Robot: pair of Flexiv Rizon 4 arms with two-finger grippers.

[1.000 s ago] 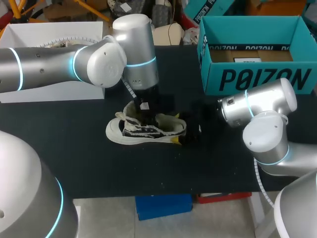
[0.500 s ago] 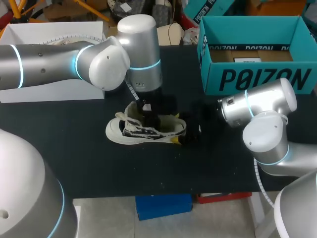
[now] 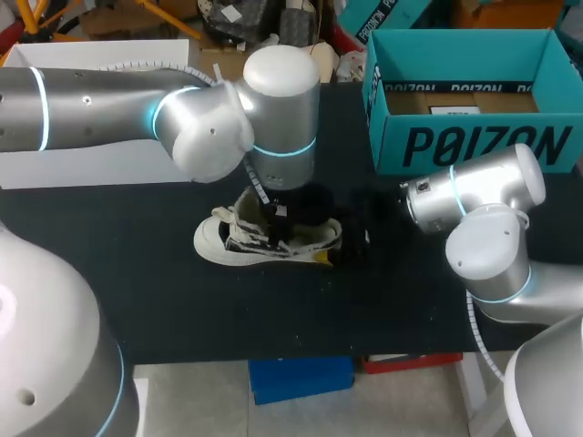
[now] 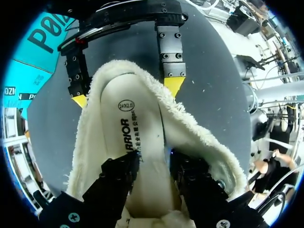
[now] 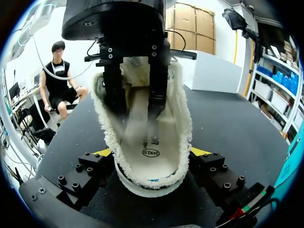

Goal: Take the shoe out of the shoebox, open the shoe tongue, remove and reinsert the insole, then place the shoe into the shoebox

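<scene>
Left gripper: opened partway, fingers above the insole, deep inside the mouth of the shoe; yellow tips hidden in there. Right gripper: spread wide, clamps the heel of the shoe from both sides, yellow tips pressed against the fleece collar.

Insole: lies flat in the heel cup at the right end, printed size mark up; shows between the left gripper's fingers in the right wrist view, blurred there, whether it bends unclear.

Shoe: stands upright on its sole near the middle of the table, toe left, heel right, out of the shoebox. White sole, dark patterned side, cream fleece lining, laces loose over the front.

Left arm: comes in from the left, wrist right above the shoe, points straight down into it. Right arm: comes in from the right, low over the table, points left at the heel.

Shoebox: teal, open on top, sits at the far right of the table, well apart from the shoe; brown cardboard showing on its floor.

White box: sits at the far left, partly behind the left arm.
</scene>
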